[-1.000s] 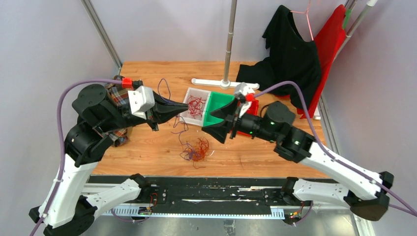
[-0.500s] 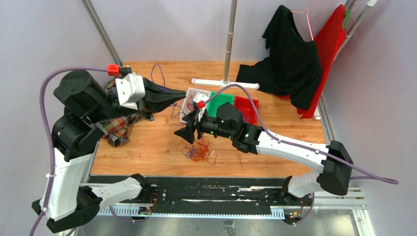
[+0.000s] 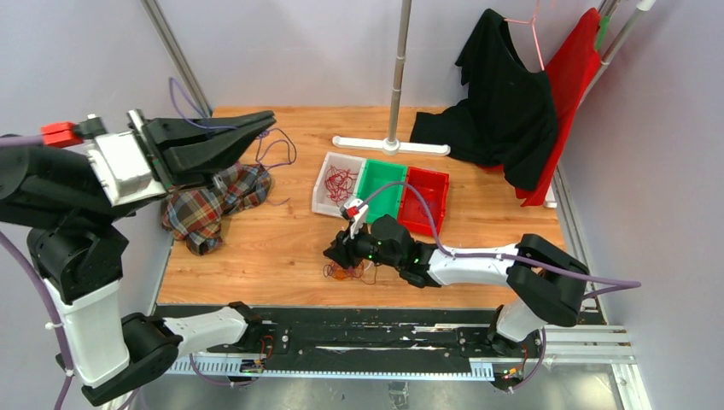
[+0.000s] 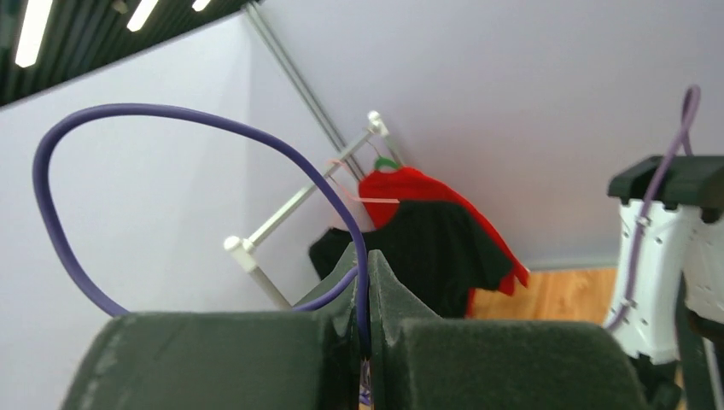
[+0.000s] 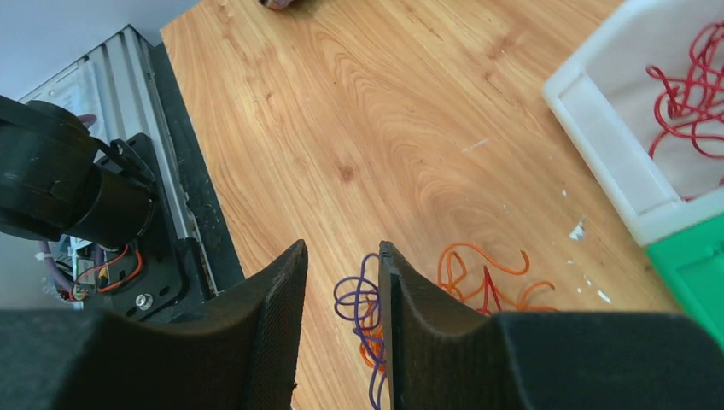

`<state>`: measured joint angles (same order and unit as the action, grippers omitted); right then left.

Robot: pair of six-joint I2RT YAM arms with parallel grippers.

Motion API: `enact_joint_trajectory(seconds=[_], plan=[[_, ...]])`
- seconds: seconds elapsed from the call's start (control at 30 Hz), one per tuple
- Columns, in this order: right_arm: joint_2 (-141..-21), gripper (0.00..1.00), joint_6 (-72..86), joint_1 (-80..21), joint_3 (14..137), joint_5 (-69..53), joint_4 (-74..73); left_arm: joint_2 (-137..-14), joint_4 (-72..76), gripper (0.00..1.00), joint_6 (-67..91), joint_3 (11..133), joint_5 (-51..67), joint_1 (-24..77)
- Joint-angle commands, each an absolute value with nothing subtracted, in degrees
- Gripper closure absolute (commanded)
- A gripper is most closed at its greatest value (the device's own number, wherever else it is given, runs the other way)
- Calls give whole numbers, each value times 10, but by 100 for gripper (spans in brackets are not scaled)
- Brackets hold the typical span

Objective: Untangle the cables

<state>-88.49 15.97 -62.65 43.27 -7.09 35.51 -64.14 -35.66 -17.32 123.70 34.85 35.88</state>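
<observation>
The cables lie as a small clump point(image 3: 347, 272) of orange, red and purple wires near the table's front edge. My right gripper point(image 3: 335, 254) is low at the clump's left side. In the right wrist view its jaws point(image 5: 341, 246) stand apart, open, with purple loops point(image 5: 359, 299) between them against the right finger; orange wires point(image 5: 478, 269) lie just beyond. My left gripper point(image 3: 266, 120) is raised high at the far left, shut on one purple cable point(image 3: 292, 154). That cable point(image 4: 154, 115) arcs up out of the pinched jaws point(image 4: 363, 256).
A white bin point(image 3: 325, 190) holding red wires, a green bin point(image 3: 382, 192) and a red bin point(image 3: 427, 198) stand in a row mid-table. A plaid cloth point(image 3: 213, 201) lies at the left. A pole stand point(image 3: 391, 143) and black garment point(image 3: 504, 94) are at the back.
My left arm rose and swung left, carrying the purple cable away from the clump. My right arm dropped down and left onto the clump, and its jaws narrowed.
</observation>
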Motion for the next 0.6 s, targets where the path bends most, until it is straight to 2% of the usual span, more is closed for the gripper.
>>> enact_joint_trajectory(seconds=[0.0,0.1,0.17,0.4,0.57], plan=[[-882,60,183,-643,409,-27,414,-642,-301,100,-194,1256,302,362],[-844,41,175,-647,397,-1,395,-645,-324,100,-184,1252,309,362],[-793,32,160,-647,399,18,364,-637,-337,100,-172,1222,320,362],[-617,30,27,-647,497,-10,162,-572,-338,100,-123,1028,362,362],[-568,29,-22,-647,545,-66,139,-555,-329,100,-86,950,390,362]])
